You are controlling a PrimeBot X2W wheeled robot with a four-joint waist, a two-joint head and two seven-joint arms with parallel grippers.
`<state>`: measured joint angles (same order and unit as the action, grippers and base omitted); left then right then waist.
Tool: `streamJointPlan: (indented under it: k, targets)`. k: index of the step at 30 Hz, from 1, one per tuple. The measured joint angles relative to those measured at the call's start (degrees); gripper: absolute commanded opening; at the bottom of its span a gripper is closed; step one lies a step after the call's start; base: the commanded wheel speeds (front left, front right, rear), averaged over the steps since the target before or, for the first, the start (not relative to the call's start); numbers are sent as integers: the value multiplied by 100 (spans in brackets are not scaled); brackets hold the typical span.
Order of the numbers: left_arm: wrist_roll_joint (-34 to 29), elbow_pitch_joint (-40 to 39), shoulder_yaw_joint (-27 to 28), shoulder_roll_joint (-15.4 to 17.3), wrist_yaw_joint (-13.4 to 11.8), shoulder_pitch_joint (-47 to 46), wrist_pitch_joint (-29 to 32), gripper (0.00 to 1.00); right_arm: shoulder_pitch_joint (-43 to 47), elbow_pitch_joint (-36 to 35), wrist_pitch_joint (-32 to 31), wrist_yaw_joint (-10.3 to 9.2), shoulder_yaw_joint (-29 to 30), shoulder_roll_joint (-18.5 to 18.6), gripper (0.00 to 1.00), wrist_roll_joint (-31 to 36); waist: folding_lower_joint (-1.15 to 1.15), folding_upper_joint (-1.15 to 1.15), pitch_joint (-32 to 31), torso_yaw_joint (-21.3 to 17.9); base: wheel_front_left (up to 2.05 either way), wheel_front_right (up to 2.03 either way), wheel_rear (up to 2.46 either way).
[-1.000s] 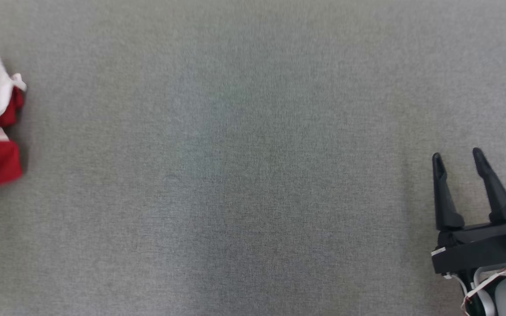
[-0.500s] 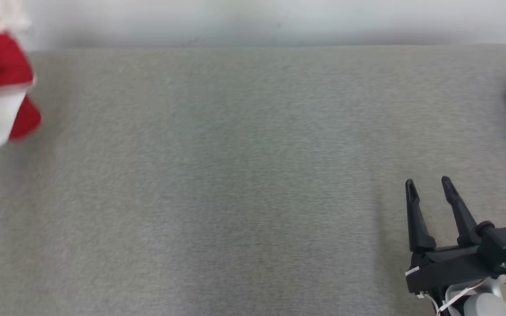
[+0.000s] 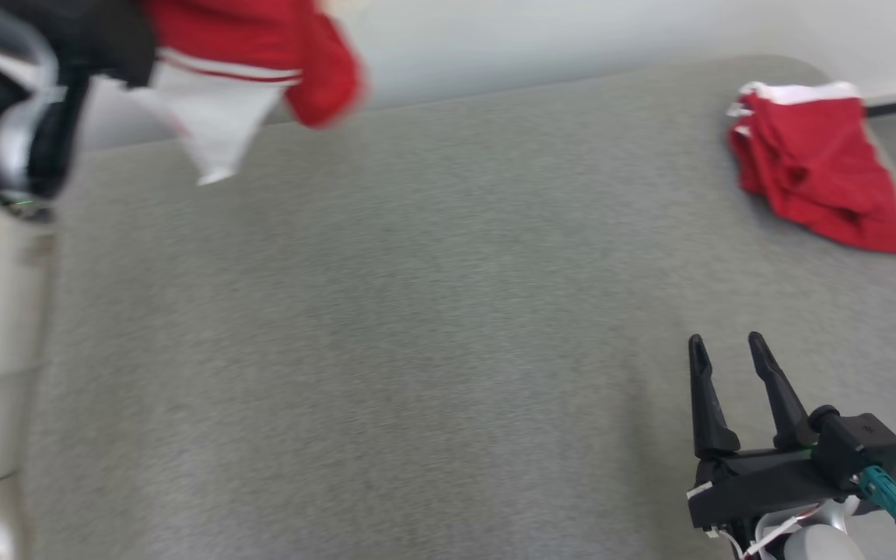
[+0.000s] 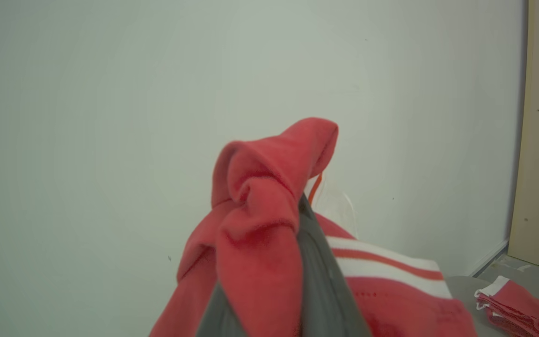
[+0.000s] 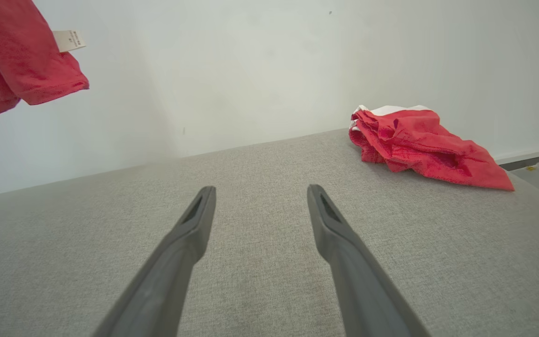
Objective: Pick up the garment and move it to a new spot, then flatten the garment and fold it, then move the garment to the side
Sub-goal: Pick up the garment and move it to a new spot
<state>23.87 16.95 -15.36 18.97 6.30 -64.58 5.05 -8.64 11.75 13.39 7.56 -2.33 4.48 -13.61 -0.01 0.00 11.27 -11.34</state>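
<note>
Though illegible, white tag (image 5: 69, 40) on garment (image 5: 17, 61).

Two garments are in sight: one red-and-white garment (image 3: 246, 54) hanging in the air, and one red garment (image 3: 813, 163) with white trim lying crumpled at the far right corner of the single grey fabric-covered table (image 3: 417, 350). There are two grippers: the left gripper (image 4: 308, 224) is clamped on the hanging piece, and the right gripper (image 3: 726, 340) sits low over the table with its two dark fingers spread apart. One small white label (image 5: 69, 40) shows on the hanging garment, and one pale wall (image 3: 572, 31) stands behind the table
</note>
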Motion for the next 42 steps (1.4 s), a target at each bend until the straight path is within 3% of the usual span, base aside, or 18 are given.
streamJointPlan:
  k: [8,13,25,26,27,28,35,42]
  targets:
    - [81,188,-549,-824,12,-28,-116,0,-81,197,98,0,-8,-38,100,-43,0,0,11,-519,0,0,0]
    - [167,368,-788,-1182,-5,609,-359,0,-85,244,130,-1,83,-42,100,-41,1,0,42,-629,0,0,0]
    - [296,1145,-1137,-1256,-191,2670,-1053,2,-147,342,151,0,-44,-34,100,-14,1,0,-1,-148,0,0,0]
    - [297,1188,-1155,-1273,-205,2761,-1105,31,-144,346,151,0,-62,-33,100,-14,1,1,-11,-102,0,0,0]
    - [293,1223,-1190,-1279,-210,2811,-1132,78,-144,349,152,0,-77,-31,100,-13,1,0,-20,-58,0,0,0]
    - [285,1244,-1205,-1287,-226,2832,-1209,100,-143,352,152,0,-87,-25,100,-13,0,0,-29,-15,0,0,0]
    - [212,1009,-1055,-1220,-347,2729,-1727,100,-97,361,148,0,-45,33,100,10,1,1,-146,262,0,0,0]
    - [124,420,-682,-797,-611,3154,-1936,100,65,271,124,0,-42,48,100,71,0,0,-359,537,0,0,0]
